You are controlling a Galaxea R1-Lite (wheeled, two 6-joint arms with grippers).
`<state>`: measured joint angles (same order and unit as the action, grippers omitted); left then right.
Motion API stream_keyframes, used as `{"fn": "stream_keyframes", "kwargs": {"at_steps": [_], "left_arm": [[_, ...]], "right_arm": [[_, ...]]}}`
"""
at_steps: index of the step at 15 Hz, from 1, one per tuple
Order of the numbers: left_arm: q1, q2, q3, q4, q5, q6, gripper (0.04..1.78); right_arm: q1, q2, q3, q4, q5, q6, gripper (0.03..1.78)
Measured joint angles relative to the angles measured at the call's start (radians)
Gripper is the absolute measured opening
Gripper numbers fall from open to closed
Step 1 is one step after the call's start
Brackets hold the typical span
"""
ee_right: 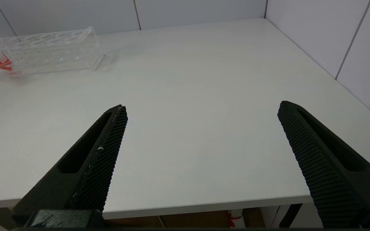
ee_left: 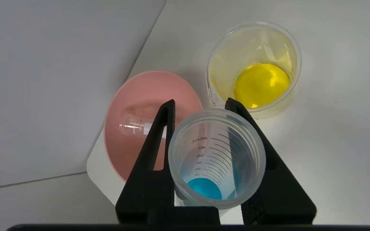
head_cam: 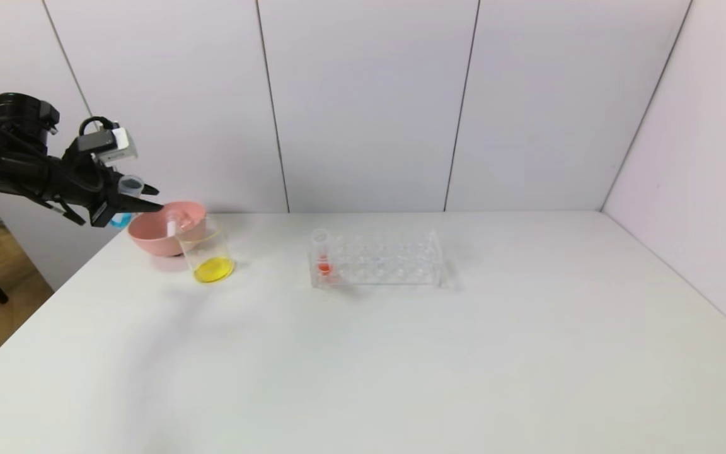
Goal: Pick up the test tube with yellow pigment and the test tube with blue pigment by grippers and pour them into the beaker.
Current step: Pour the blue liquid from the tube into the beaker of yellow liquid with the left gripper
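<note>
My left gripper (head_cam: 149,197) (ee_left: 200,102) is shut on the test tube with blue pigment (head_cam: 128,186) (ee_left: 217,160), a clear graduated tube held upright with blue liquid at its bottom. It hangs in the air just left of and above the pink bowl (head_cam: 155,243) (ee_left: 133,83). The beaker (head_cam: 208,255) (ee_left: 254,67) stands beside the bowl with yellow liquid in its bottom. The test tube with yellow pigment (head_cam: 172,224) (ee_left: 132,124) lies in the bowl, clear with a white patch and no yellow showing. My right gripper (ee_right: 202,109) is open over the table's near right edge, out of the head view.
A clear plastic rack (head_cam: 388,258) (ee_right: 43,51) stands mid-table with a red-liquid tube (head_cam: 322,255) (ee_right: 0,62) in its left end. White wall panels close the back and right. The table's left edge runs just below my left arm.
</note>
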<state>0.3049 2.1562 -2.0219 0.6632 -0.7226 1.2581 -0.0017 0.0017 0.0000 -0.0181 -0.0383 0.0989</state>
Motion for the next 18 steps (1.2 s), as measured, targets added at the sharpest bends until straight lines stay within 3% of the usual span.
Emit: {"fn": "stream_keyframes", "kwargs": {"at_steps": [9, 18], "left_arm": [[-0.018, 0.029, -0.001, -0.017, 0.103, 0.19, 0.55], [-0.064, 0.063, -0.004, -0.096, 0.19, 0.186, 0.55]], "right_arm": [[0.0, 0.0, 0.0, 0.0, 0.0, 0.0, 1.71], [0.0, 0.0, 0.0, 0.0, 0.0, 0.0, 1.71]]}}
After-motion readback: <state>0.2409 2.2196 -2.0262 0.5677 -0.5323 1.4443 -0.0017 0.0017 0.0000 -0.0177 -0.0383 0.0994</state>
